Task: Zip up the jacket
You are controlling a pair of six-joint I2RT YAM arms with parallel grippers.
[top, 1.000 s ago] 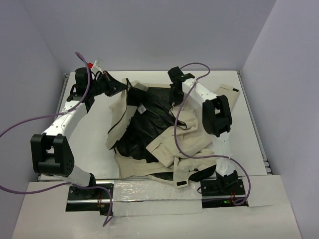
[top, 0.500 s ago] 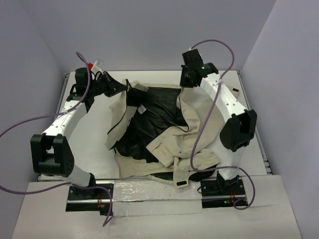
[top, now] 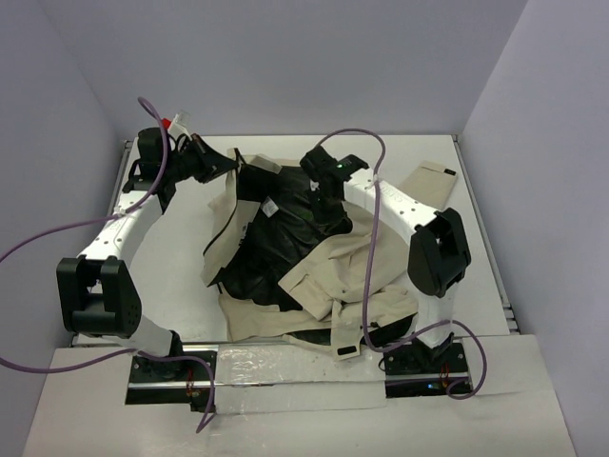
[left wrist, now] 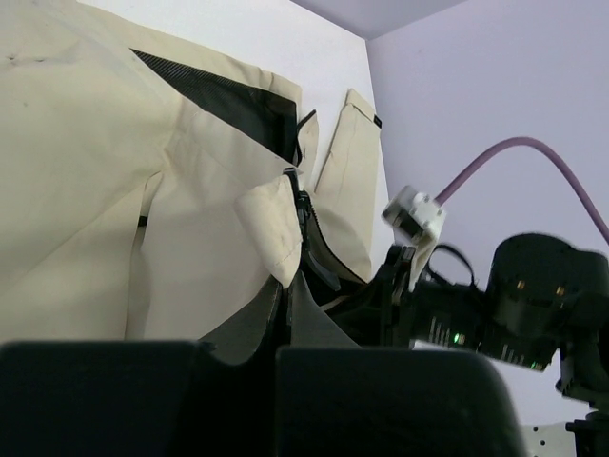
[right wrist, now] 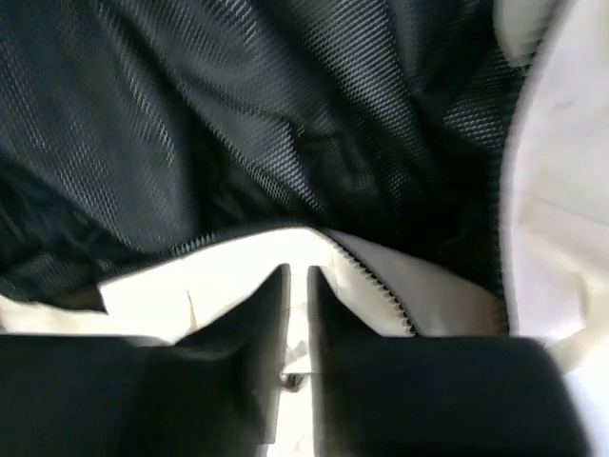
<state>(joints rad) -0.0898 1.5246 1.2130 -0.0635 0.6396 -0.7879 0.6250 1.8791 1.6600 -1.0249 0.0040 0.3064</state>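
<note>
The beige jacket [top: 373, 278] lies open on the table, its black lining [top: 285, 238] and small white label [top: 270, 207] facing up. My left gripper [top: 221, 164] is at the back left, shut on a fold of the jacket's left front edge. The left wrist view shows the beige fabric [left wrist: 95, 171] pinched at the left gripper [left wrist: 285, 284]. My right gripper [top: 328, 190] is over the middle of the lining, slightly open and empty. In the right wrist view the right gripper's fingers are apart above beige fabric beside the zipper teeth [right wrist: 381, 281], with the lining [right wrist: 285, 114] beyond.
A small red and white object [top: 177, 124] sits at the back left corner. A beige sleeve end [top: 430, 177] lies at the back right. Walls close the table on three sides. A strip of silver tape [top: 285, 367] runs along the near edge.
My right arm swung out to the back right, then came back left and nearer. The left arm has barely moved.
</note>
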